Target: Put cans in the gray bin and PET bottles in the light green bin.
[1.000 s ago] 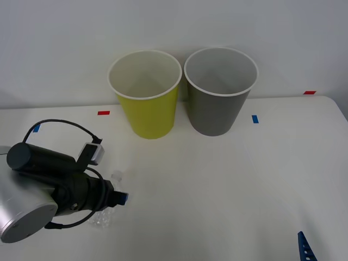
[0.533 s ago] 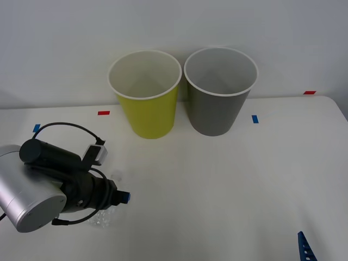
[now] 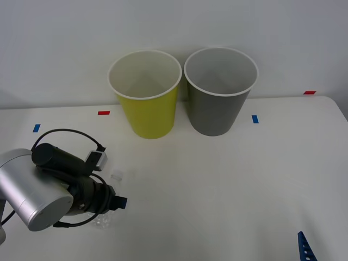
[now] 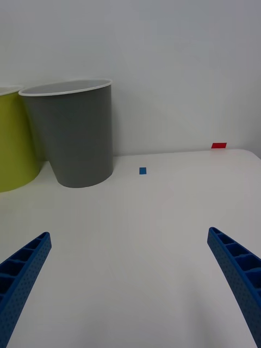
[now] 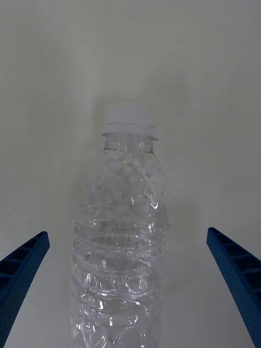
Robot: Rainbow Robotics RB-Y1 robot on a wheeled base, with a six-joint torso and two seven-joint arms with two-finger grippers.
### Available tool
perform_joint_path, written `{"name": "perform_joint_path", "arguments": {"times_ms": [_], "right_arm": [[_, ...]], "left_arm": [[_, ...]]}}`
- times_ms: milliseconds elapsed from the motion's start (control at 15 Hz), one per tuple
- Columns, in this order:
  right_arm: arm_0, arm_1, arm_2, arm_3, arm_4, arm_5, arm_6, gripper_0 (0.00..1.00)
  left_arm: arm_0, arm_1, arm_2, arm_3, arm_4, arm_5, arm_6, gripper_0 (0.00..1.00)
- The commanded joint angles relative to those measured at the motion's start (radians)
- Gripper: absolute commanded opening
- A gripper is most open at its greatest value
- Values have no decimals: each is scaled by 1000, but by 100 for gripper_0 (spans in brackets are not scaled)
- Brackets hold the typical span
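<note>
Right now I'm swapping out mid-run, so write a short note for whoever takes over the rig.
Left claw: open, straddling the PET bottle, which lies on the table at near left; not gripped yet.
Right claw: open, idle at near right.
Light green bin and gray bin stand side by side at the back; nothing visible inside.
Left: close, lift, drop bottle in the light green bin.

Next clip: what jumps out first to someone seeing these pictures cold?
The two tall bins side by side at the far edge of the table: the yellow-green bin on the left, the gray bin on the right. Then the left tool, open over the clear plastic bottle lying at the table's near left. The right tool waits open at the near right.
</note>
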Motion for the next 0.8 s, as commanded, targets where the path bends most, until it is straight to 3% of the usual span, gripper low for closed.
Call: {"name": "perform_joint_path", "arguments": {"times_ms": [67, 800], "right_arm": [[0, 0, 0, 0, 0, 0, 0, 100], [0, 0, 0, 0, 0, 0, 0, 100]], "left_arm": [[-13, -22, 0, 53, -6, 0, -14, 100], [-84, -75, -2, 165, -8, 83, -111, 100]]}}
